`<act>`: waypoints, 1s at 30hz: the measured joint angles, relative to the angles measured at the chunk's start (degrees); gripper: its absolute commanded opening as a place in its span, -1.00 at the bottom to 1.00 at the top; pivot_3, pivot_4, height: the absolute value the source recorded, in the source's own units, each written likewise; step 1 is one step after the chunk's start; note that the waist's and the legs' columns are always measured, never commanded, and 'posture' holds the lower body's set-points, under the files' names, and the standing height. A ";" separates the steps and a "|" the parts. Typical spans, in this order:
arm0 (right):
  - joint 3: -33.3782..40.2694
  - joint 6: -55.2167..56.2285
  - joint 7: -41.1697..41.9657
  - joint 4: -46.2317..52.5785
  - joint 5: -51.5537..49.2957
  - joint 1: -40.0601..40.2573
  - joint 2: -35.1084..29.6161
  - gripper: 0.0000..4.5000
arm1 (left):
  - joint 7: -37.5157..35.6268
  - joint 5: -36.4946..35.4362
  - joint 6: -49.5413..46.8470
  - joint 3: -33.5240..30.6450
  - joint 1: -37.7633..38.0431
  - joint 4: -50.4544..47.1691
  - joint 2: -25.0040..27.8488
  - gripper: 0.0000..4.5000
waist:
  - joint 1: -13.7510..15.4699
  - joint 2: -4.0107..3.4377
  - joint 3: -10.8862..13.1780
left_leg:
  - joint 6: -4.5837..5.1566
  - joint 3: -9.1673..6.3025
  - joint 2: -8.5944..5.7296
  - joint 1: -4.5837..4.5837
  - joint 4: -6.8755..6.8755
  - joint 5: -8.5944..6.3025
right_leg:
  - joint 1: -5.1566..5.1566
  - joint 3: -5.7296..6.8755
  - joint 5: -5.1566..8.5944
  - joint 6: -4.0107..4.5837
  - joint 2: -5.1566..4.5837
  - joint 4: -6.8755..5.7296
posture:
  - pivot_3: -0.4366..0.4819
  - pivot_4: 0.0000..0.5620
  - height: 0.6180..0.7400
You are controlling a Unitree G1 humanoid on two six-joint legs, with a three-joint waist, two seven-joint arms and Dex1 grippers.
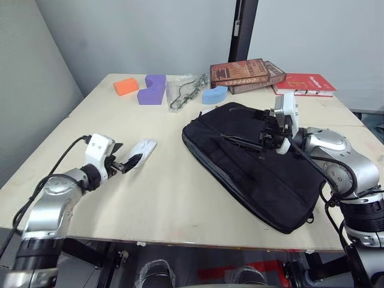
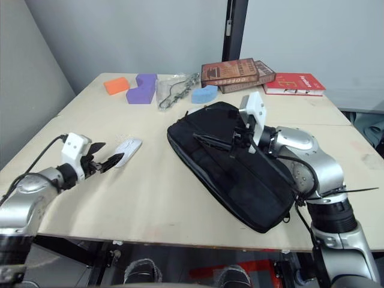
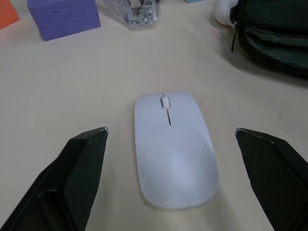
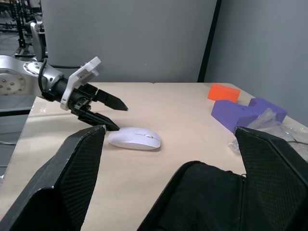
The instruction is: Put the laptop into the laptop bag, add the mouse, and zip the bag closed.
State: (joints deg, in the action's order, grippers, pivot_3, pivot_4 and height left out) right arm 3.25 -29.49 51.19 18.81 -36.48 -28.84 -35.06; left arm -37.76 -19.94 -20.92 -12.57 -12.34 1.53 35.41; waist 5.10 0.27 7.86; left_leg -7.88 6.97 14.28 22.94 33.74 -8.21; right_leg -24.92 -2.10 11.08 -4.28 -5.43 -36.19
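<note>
Head view: mouse [image 1: 144, 148] lay left of centre, just ahead of my left gripper [image 1: 127, 162]; fingers spread, holding nothing. Mouse's long axis ran on from fingers. Bag [image 1: 258, 165] sat right of centre; my right gripper [image 1: 268, 139] hung over it, far from mouse.

Left wrist view: mouse centre frame between open fingertips [image 3: 86, 159], flat, glossy white, wheel end away.

Right wrist view: right fingers [image 4: 79, 163] wide apart, empty, above bag edge.

head pair looks down over table [image 1: 180, 198]; both wrist views share mouse [image 3: 173, 149].
</note>
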 measured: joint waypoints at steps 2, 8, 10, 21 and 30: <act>0.16 0.07 -0.81 0.93 0.38 1.32 -0.05 1.00 | -1.10 0.60 1.41 1.22 -1.65 3.63 -0.12 0.98 | 0.03 0.00 0.00 | -0.01 0.00 0.00 0.01 -0.03 0.00 | -0.01 0.00 0.00 0.00 0.00 0.02 | -0.05 -0.47 0.89; 0.27 -0.66 -2.66 4.12 0.27 2.59 -0.24 1.00 | -3.25 2.45 4.76 3.70 -7.03 11.92 -0.99 0.98 | 0.31 0.00 0.00 | -0.01 0.00 -0.01 0.00 -0.01 0.00 | 0.02 -0.01 0.00 0.00 -0.01 0.01 | -0.05 -0.47 0.89; 0.48 -1.43 -3.34 5.04 -0.31 3.12 -0.32 1.00 | -3.44 2.81 5.92 4.05 -8.76 14.31 -2.36 0.98 | 0.45 0.00 0.00 | -0.02 0.00 -0.02 0.00 -0.01 0.00 | 0.03 -0.01 0.00 0.00 -0.02 0.02 | -0.05 -0.47 0.89; 1.45 -3.01 -5.43 7.30 -0.81 5.51 -1.97 1.00 | -2.88 5.17 8.97 6.27 -11.07 19.98 -5.72 0.98 | 0.39 0.00 0.00 | -0.04 0.00 -0.02 0.00 -0.03 0.00 | 0.02 -0.01 0.00 -0.01 -0.02 0.04 | -0.05 -0.47 0.89; 1.46 -3.79 -6.27 8.69 -1.91 6.06 -2.39 1.00 | -3.26 5.91 9.60 6.27 -11.06 20.40 -5.92 0.98 | 0.38 0.00 0.00 | -0.05 0.00 -0.02 0.00 -0.05 -0.01 | 0.02 -0.01 0.00 -0.02 -0.02 0.04 | -0.05 -0.47 0.89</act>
State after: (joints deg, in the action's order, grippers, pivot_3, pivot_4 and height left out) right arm 4.71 -33.28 44.92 27.50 -38.38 -22.78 -37.46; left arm -41.02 -14.03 -11.32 -6.30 -23.40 21.93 29.50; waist 5.48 0.27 7.86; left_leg -7.93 6.97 14.26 22.94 33.69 -8.21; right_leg -24.90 -2.11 11.08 -4.30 -5.45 -36.15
